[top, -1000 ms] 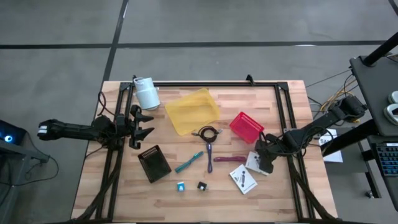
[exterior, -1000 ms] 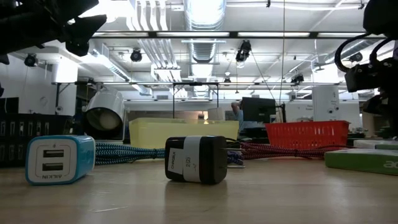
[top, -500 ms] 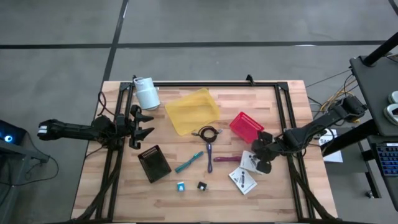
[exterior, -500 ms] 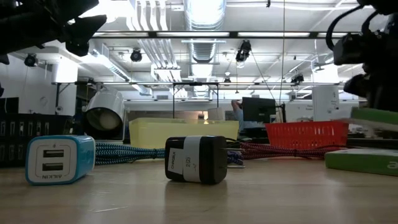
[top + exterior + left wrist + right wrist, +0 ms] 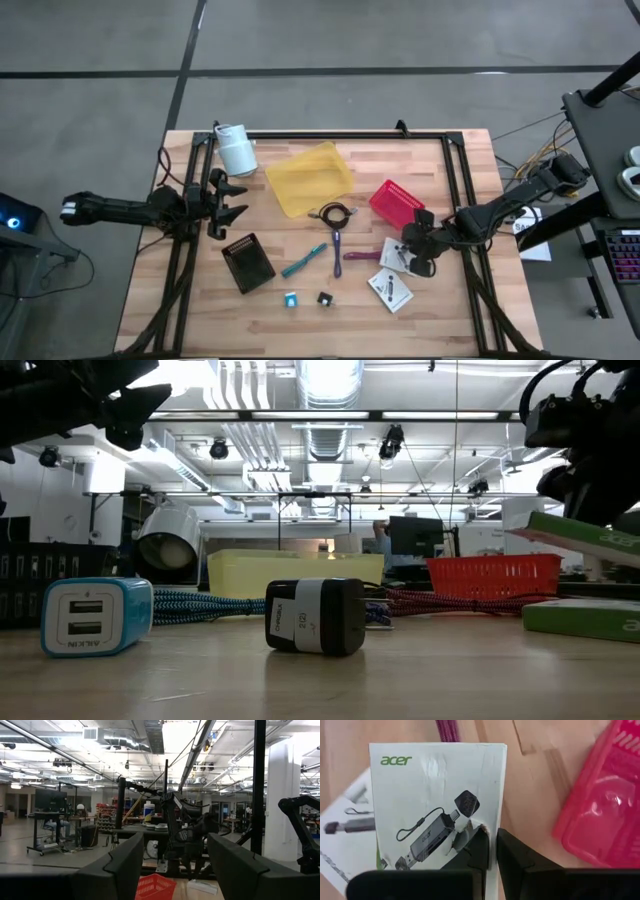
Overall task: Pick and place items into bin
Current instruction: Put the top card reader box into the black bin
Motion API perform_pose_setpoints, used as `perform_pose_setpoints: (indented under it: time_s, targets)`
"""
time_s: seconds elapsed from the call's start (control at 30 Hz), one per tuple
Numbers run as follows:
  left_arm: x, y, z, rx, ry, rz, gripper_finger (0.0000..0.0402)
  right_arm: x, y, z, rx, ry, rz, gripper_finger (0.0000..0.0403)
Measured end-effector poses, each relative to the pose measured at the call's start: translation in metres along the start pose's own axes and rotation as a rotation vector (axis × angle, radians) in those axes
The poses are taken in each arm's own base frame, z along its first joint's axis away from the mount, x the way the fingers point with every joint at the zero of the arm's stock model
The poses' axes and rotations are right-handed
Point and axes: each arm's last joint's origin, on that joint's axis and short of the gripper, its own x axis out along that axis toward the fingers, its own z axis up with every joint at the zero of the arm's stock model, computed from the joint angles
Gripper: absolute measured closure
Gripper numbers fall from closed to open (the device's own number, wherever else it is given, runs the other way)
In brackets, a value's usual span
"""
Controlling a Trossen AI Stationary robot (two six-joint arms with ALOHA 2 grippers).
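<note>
Right wrist view shows right gripper (image 5: 490,851) clenched on white card (image 5: 437,805); left gripper (image 5: 232,199) released.

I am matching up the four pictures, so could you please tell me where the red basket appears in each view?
High view: red basket right of centre, just behind the right gripper.
Low view: basket at mid-right, on the table's far side.
Left wrist view: at the bottom edge, centre.
Right wrist view: along the right edge.
Shared landmark: the white card held beside it.
</note>
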Motion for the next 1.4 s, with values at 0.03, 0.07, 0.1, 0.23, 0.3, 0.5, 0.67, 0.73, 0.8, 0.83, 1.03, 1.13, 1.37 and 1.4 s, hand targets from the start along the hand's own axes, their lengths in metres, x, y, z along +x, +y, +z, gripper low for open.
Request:
perform_pose_setpoints:
  time_s: [0.03,0.07,0.1,0.23,0.3,0.5,0.67,0.73,0.8,0.83,1.03,1.13,1.37,1.4]
  targets:
    - [0.000,0.000,0.000,0.000,0.000,0.000,0.0198,0.000,0.001,0.001,-0.006,-0.013,0.003,0.0381]
    - [0.000,0.000,0.000,0.000,0.000,0.000,0.0198,0.000,0.001,0.002,-0.013,-0.026,0.002,0.0381]
    - [0.000,0.000,0.000,0.000,0.000,0.000,0.0198,0.000,0.002,0.003,-0.023,-0.039,0.003,0.0381]
    - [0.000,0.000,0.000,0.000,0.001,0.000,0.0198,0.000,0.004,0.007,-0.047,-0.080,0.020,0.0381]
    - [0.000,0.000,0.000,0.000,0.002,0.000,0.0198,0.000,0.004,0.008,-0.054,-0.103,0.011,0.0381]
    - [0.000,0.000,0.000,0.000,0.003,0.000,0.0198,-0.001,0.005,0.013,-0.072,-0.184,-0.026,0.0381]
    - [0.000,0.000,-0.001,0.000,0.005,0.000,0.0198,-0.002,0.006,0.018,-0.071,-0.248,-0.053,0.0381]
    - [0.000,0.000,-0.001,0.001,0.008,0.000,0.0198,-0.003,0.007,0.020,-0.075,-0.284,-0.059,0.0381]
    - [0.001,0.000,-0.001,0.001,0.013,0.000,0.0198,-0.004,0.009,0.024,-0.084,-0.325,-0.058,0.0381]
    - [0.001,0.000,-0.002,0.002,0.014,0.000,0.0198,-0.004,0.010,0.026,-0.090,-0.347,-0.053,0.0381]
    - [0.001,0.000,-0.002,0.002,0.016,0.000,0.0198,-0.008,0.014,0.034,-0.143,-0.434,-0.028,0.0381]
    - [0.001,0.000,-0.002,0.002,0.018,0.000,0.0198,-0.008,0.016,0.036,-0.173,-0.471,-0.024,0.0381]
    - [0.002,0.000,-0.005,0.026,0.044,0.000,0.0198,-0.001,0.016,0.036,-0.262,-0.660,-0.067,0.0381]
    - [0.003,0.000,-0.006,0.026,0.047,0.000,0.0198,0.000,0.016,0.035,-0.268,-0.681,-0.067,0.0381]
